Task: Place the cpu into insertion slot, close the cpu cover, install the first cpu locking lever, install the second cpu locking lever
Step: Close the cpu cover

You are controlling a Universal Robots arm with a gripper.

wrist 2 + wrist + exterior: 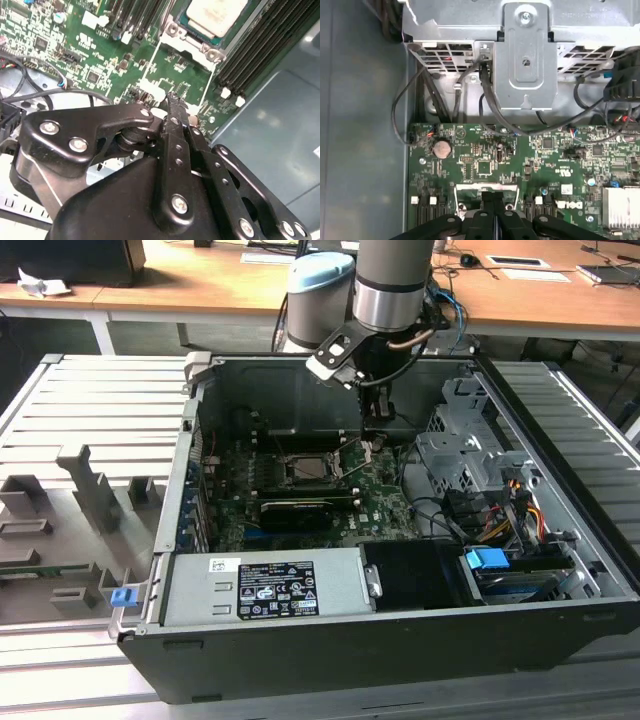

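Observation:
The cpu (216, 12) lies flat in the insertion slot (309, 469), its pale metal top bare beside a silvery frame, the cpu cover (192, 44), which stands open. My gripper (367, 446) hangs just over the green board beside the slot, on the exterior view's right of it. Its two black fingers (174, 117) are pressed together, with nothing visible between them. In the first wrist view the gripper (491, 199) ends right at a thin metal bar (487, 186), the free end of the open cpu cover. I cannot tell whether it touches the bar.
The open computer case (560, 540) walls in the board. A long black expansion card (305, 508) lies in front of the slot. A metal drive cage (525, 55) with loose cables (450, 515) stands at the exterior view's right. Memory slots (260, 45) flank the socket.

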